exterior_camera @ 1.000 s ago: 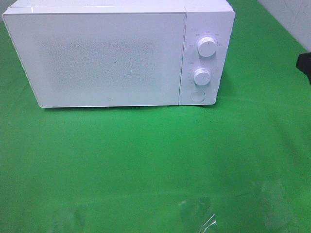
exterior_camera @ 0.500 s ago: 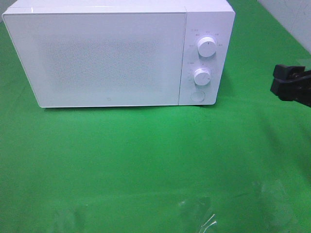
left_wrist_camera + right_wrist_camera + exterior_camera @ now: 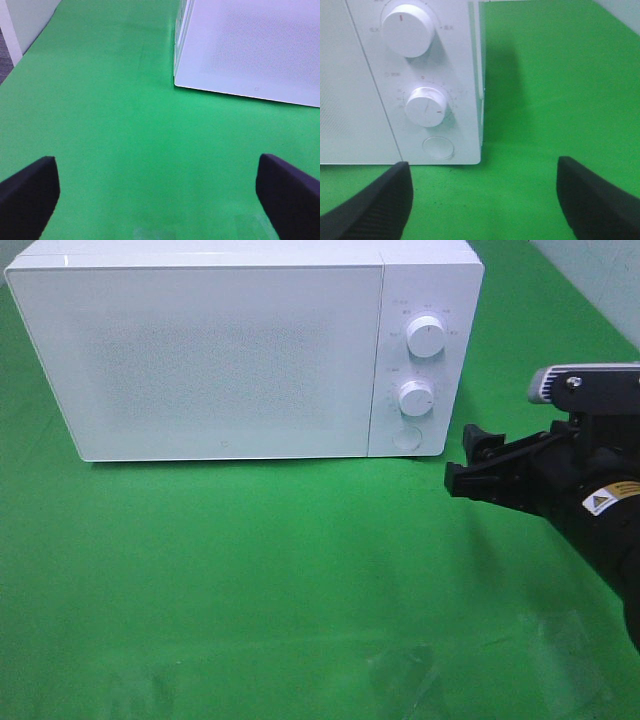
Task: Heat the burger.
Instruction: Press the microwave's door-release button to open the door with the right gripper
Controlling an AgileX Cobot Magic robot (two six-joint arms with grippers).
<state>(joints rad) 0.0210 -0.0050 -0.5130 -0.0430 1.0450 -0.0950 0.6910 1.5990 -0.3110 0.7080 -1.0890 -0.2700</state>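
Two grippers, both spread wide, both empty. The right gripper (image 3: 460,460) hangs above the green table (image 3: 280,580), just off the front right corner of the microwave (image 3: 220,360), with its fingers pointing at the control panel. The left gripper (image 3: 160,200) does not show in the high view. Its wrist camera looks across the table toward the microwave's front left corner, well apart from it.

Burger: not visible in any view. The door (image 3: 200,365) is shut and its frosted panel shows nothing behind it. You cannot tell whether the burger sits inside or lies out of frame.

Relation to watch: the round button (image 3: 438,148) under the lower knob (image 3: 426,106) lies ahead of the right gripper, between the lines of its two fingers and nearer the door-side one. It is near but not touched. The right arm is clearly the nearer one to the panel.

Judgement: if that button releases the door, line one fingertip up on it before you press. As they stand, the fingers would straddle the panel's corner.
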